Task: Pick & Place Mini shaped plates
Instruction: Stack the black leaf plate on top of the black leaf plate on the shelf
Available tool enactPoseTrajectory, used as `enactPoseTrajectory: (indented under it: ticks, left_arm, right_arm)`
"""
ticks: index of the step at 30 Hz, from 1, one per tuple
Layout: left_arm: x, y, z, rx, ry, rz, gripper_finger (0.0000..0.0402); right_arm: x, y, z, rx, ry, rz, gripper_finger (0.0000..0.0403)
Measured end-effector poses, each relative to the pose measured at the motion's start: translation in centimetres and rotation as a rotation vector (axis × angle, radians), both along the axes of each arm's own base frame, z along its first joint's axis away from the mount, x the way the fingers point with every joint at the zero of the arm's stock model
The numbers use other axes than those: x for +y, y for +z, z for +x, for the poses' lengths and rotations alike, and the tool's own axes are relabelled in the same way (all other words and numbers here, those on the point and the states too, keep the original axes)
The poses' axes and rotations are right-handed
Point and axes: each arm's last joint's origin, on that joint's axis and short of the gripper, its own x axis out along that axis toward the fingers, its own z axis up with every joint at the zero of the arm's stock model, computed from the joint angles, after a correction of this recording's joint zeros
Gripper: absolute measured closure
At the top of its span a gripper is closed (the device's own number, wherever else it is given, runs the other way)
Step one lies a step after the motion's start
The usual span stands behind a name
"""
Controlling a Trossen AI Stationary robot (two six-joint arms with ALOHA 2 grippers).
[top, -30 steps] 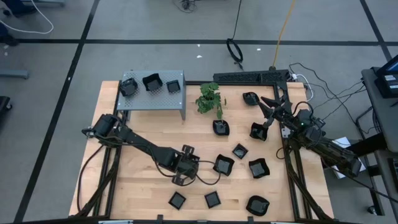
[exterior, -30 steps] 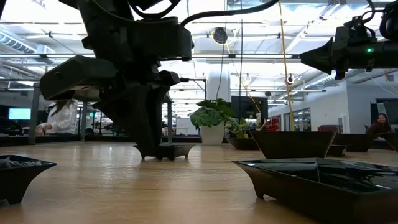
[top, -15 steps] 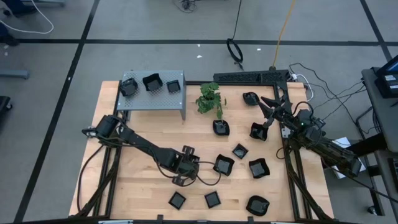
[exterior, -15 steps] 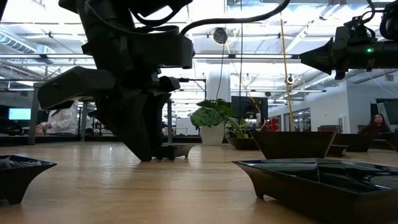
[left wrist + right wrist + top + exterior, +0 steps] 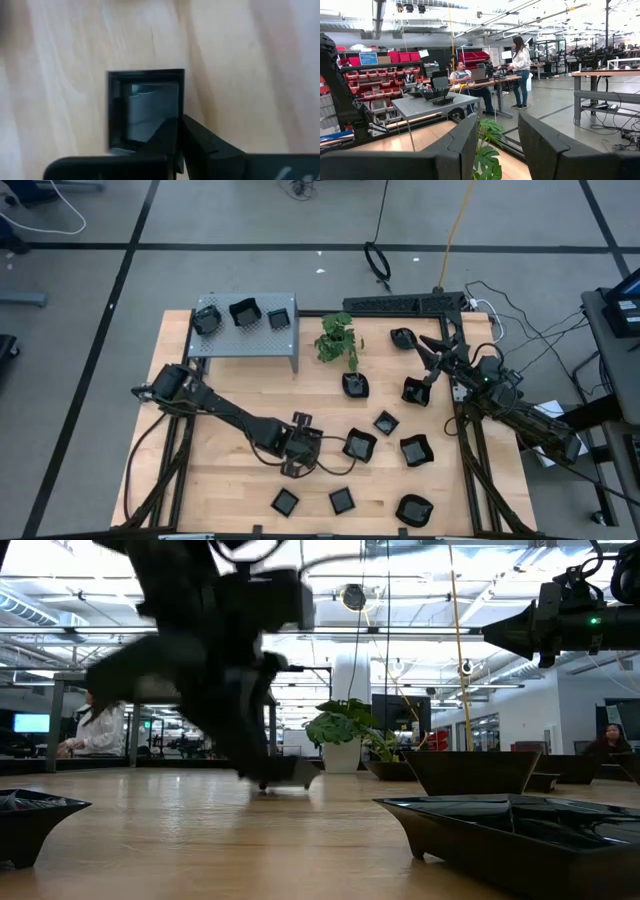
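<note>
twelve small black plates show: three on the grey shelf [image 5: 243,330], nine on the tabletop [image 5: 230,385]. left gripper [image 5: 293,463], well in front of the plant [image 5: 338,340], is clamped on a square plate [image 5: 145,110]. right gripper [image 5: 437,352] hangs spread beside the plant.

open-plan lab workshop, red parts bins [image 5: 402,56], desks [image 5: 490,80], seated person [image 5: 461,76]

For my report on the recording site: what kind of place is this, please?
Probably an open-plan robotics lab or workshop: long workbenches, shelves of red storage bins, and people at desks beyond the table.
</note>
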Motion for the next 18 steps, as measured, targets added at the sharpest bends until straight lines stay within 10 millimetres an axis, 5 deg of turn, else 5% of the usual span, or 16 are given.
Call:
enactPoseTrajectory:
  ticks: [9, 18]
  left_arm:
    - [2.2, 8.8, -1.6, -0.288, 0.091, 0.078, 0.0386]
    - [9.2, 17.1, -5.7, -0.522, 0.440, 0.412, 0.0388]
  right_arm:
    - [0.0, 0.0, 0.0, 0.000, 0.000, 0.000, 0.0273]
    - [0.0, 0.0, 0.0, 0.000, 0.000, 0.000, 0.0273]
